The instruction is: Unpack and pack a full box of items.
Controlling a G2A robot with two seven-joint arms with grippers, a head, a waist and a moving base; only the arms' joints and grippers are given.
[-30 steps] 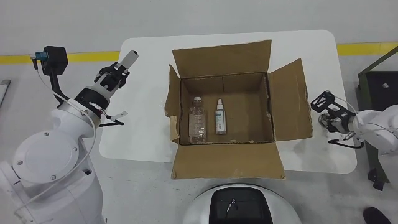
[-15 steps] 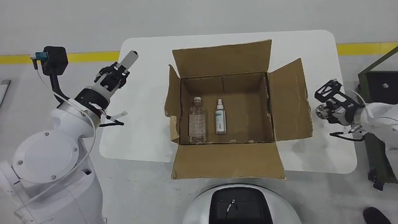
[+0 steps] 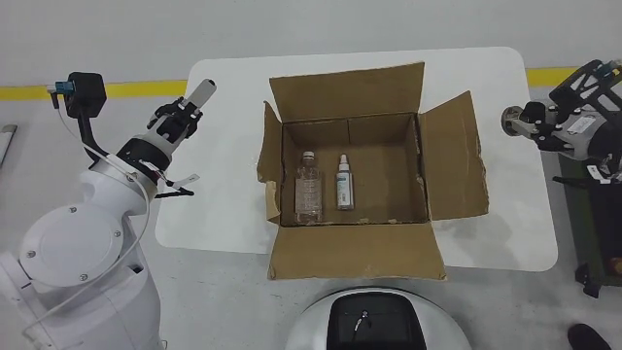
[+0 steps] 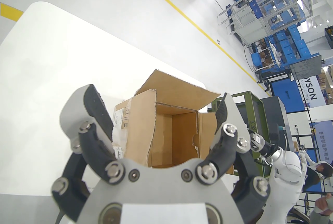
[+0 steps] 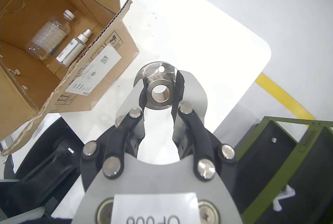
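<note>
Right hand (image 5: 159, 91) is closed on a steel flanged bushing (image 5: 153, 71). The pads clamp the hub from both sides, with the flange on the far side and the bore facing the wrist cam. Grip makes sense: the hub gives two solid contact lines, while the flange looks too thin to pinch. The part is held in the air at the right edge of the bench (image 3: 224, 87), just beyond the right flap of the box (image 3: 347, 92) and not touching it.

The box sits mid-bench with all four flaps folded out, so the opening is reachable from above. A clear bottle (image 3: 307, 187) and a small spray bottle (image 3: 344, 183) lie flat side by side on the left half of its floor, caps toward the far wall.

Left hand (image 4: 158, 105) is wide open and holds nothing. It sits above the bench's left side, well apart from the box and pointed at it. Reads as standby, so the arms don't crowd the opening.

Can't tell whether the bushing is going in or coming out. The hand sits between the box and a dark green rack (image 5: 286, 142) beside the bench, so either fits. The part looks heavy and slick, so I'd set it down rather than drop it, clear of the bottles.
</note>
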